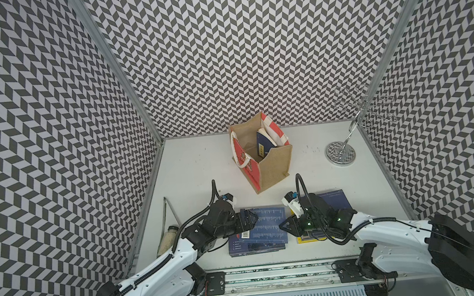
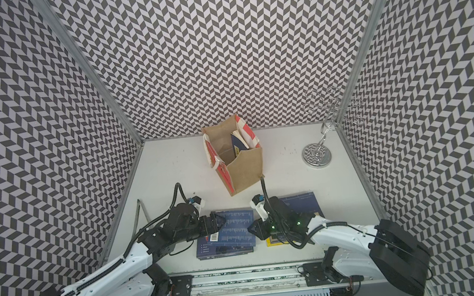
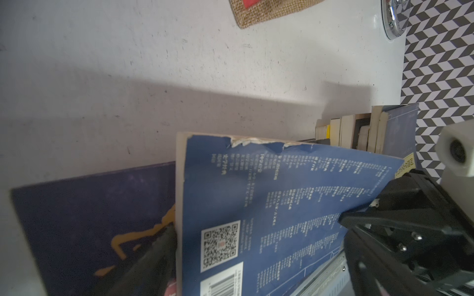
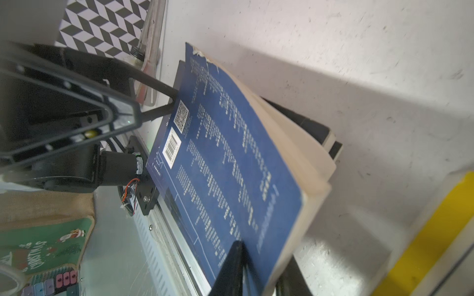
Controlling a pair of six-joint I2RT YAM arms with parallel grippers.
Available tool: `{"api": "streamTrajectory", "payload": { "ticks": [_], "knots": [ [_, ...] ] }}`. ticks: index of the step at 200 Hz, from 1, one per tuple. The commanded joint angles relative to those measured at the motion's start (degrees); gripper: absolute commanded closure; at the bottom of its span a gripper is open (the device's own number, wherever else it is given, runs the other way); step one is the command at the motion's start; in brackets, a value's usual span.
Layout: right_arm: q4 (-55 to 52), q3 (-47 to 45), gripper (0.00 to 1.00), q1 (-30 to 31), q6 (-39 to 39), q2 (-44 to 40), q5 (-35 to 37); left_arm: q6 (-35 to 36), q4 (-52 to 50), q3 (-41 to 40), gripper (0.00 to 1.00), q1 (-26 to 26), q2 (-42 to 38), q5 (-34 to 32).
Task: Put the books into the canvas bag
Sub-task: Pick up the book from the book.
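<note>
So the right gripper [image 1: 283,225] has its jaws nearly closed on the edge of the top navy book [image 1: 266,223], and in the right wrist view you can see a black finger [image 4: 230,266] on the cover with the book [image 4: 230,159] tilted up off the ones below it. Looks like a pinch on the free corner so the thing peels away from the pile instead of dragging the whole pile along.

The left gripper [image 1: 250,217] is on the opposite edge of that same book, jaws spread as wide as they go. It isn't gripping anything. In the left wrist view one finger [image 3: 156,256] sits under the raised cover [image 3: 269,205], against the purple book [image 3: 89,217] below. My guess is it's there to prop or steady the book while the other side gets its hold, but I can't say for sure.

Just behind the right gripper's wrist there's a second stack [image 1: 331,202] with a yellow book [image 1: 307,239] peeking out at the bottom. So plenty left to move.

The canvas bag [image 1: 273,166] stands well beyond both grippers, upright, mouth open, with at least one navy book [image 1: 263,146] already standing inside, leaning on the striped side. It's turned corner-on to the arms, so I'd say the book will need rotating to slip in edge-first.

Off past the left arm there's a jar [image 1: 167,238] lying at the table edge, and a chrome stand [image 1: 340,152] far out past the right gripper. Neither is involved.
</note>
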Motion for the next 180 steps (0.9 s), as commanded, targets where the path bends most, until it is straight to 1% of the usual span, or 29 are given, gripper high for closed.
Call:
{"api": "streamTrajectory", "payload": {
  "ticks": [1,13,36,64,81,100,118,133,141,162,180],
  "knots": [
    [9.1,2.8,0.79,-0.7,0.3,0.0,0.3,-0.2,1.6,-0.7,0.00,-0.6,1.1,3.8],
    [9.6,2.8,0.76,-1.4,0.3,0.0,0.3,-0.2,2.2,-0.9,0.01,-0.6,1.3,4.1],
    [10.3,2.9,0.76,-3.2,-0.6,1.7,-0.5,0.1,3.4,-0.9,0.01,-0.6,2.1,4.7],
    [12.8,3.1,0.71,-6.2,-2.0,6.3,-4.5,0.2,4.9,-0.9,0.01,-0.6,3.9,5.1],
    [13.3,3.9,0.65,-7.1,-3.0,9.3,-8.0,0.4,5.2,-0.6,0.01,-0.6,4.9,5.2],
    [13.9,3.7,0.53,-7.2,-3.1,10.9,-9.8,0.7,5.2,-0.3,0.00,-0.6,5.7,5.2],
    [14.4,2.9,0.51,-7.2,-2.7,10.5,-10.0,0.9,5.5,-0.3,0.00,-0.6,6.0,5.2],
    [14.4,2.6,0.54,-7.2,-2.6,9.9,-10.0,0.7,5.9,-0.6,0.00,-0.6,6.2,5.2],
    [14.5,2.5,0.58,-7.2,-2.3,9.7,-9.9,0.7,6.3,-0.7,0.01,-0.6,6.4,5.4],
    [15.3,2.4,0.75,-7.5,-1.8,8.8,-9.8,0.8,6.8,-0.6,0.00,-0.6,7.2,5.8],
    [15.2,2.9,0.84,-8.0,-2.0,7.9,-9.8,1.2,6.4,-0.2,0.00,-0.6,7.6,5.7]
  ]
}}
